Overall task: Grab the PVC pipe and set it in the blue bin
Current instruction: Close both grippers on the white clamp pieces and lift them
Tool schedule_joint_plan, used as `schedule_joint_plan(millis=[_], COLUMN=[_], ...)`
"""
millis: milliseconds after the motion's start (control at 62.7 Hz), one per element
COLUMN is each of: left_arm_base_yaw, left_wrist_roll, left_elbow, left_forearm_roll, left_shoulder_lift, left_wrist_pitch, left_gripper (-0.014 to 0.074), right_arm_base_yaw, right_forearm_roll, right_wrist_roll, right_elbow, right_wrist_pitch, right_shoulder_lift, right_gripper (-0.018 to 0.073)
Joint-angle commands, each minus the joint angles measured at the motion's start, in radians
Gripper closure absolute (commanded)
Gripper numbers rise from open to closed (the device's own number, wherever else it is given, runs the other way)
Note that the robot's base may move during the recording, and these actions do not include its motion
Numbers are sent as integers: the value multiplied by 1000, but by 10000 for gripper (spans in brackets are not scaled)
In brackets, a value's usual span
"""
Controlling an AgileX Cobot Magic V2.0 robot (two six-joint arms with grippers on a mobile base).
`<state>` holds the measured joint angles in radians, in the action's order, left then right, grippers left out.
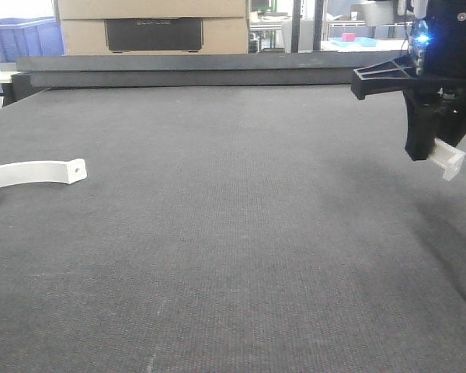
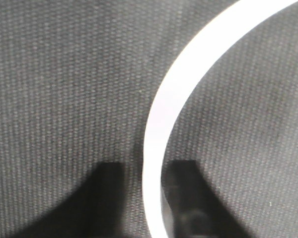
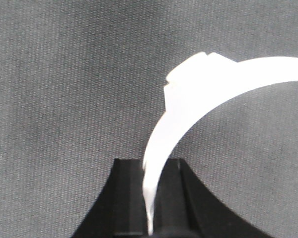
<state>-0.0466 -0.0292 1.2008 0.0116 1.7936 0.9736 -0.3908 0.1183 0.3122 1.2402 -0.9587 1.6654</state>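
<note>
1. Over the right side of the dark grey woven surface [image 1: 241, 249], the right hand [image 1: 431, 154] was pictured with its black fingers pressed together on the PVC pipe [image 1: 450, 162].
2. The pipe appeared to be held off the cloth, and only its short white end with a square tab was shown below the fingers in the front view.
3. From the right wrist camera, the thin white band was seen pinched between the two fingers and curving up and away to the right, with a stepped tab on its outer face.
4. Near the left edge, a flatter white arc [image 1: 39, 172] with a round hole in its end was shown lying on the surface, well apart from the pipe.
5. The left hand [image 2: 146, 168] was seen low over the cloth with its fingers apart. A white band ran between them, close to one finger, with bare cloth visible beside the other.
6. Beyond the far edge, a cardboard box [image 1: 151, 23] and a blue crate [image 1: 19, 39] were visible.
</note>
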Motion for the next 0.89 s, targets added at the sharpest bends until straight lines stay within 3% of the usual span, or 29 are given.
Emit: schedule_joint_plan(millis=[0,32,526,717,877], left_arm_base_yaw=[-1,-1,-1,-1,1], left_wrist_roll=[-9,-9,-9,-9,-9], left_elbow=[0,0,1,1,-1], left_forearm_roll=[-12,-12,-32,-36,-65], left_shoulder_lift=[8,8,-124,-252,-365], left_wrist_pitch=[5,5,18,-44,-128], left_gripper=[669,711,707,707,707], right_arm_base_yaw=[0,0,0,0,0], right_forearm_roll=[15,15,15,22,91], right_wrist_roll=[1,1,1,1,3], right_elbow=[4,4,4,4,4], right_wrist_pitch=[0,0,-6,10,51], right_shoulder_lift=[-10,-10,-17,-59,-135], right_gripper=[718,718,718,718,718])
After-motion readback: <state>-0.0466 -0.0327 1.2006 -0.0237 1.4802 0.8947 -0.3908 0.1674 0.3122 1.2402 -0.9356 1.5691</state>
